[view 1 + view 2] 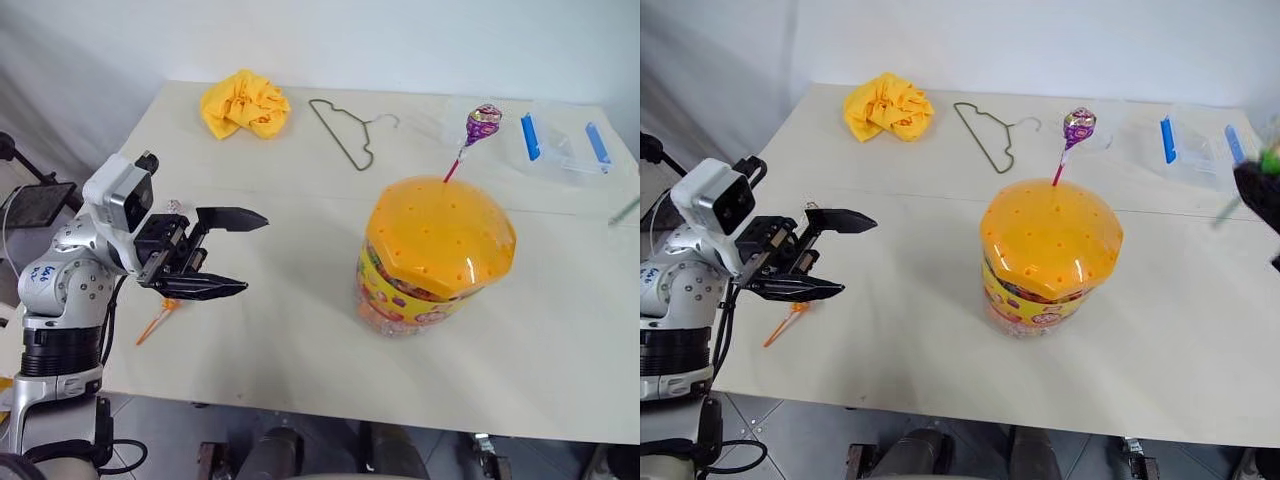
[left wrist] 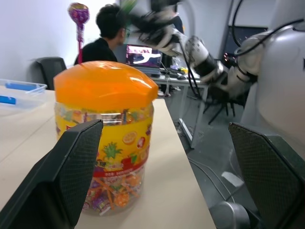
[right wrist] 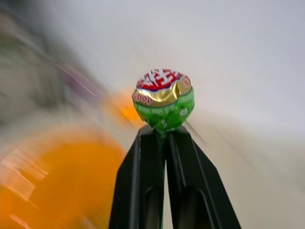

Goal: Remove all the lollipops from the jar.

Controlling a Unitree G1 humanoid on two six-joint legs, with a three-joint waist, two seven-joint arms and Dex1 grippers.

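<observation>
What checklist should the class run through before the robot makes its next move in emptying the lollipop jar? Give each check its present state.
1. Right gripper shut on the green lollipop: ok.
2. Left gripper open and empty, ready to pick: ok.
3. Jar upright on the table: ok.
4. Jar lid free of lollipops: not ok; the purple lollipop stands in a hole.
5. Orange lollipop out of the jar, lying on the table below the left gripper: ok.
6. Pink lollipop removed: cannot tell.
</observation>
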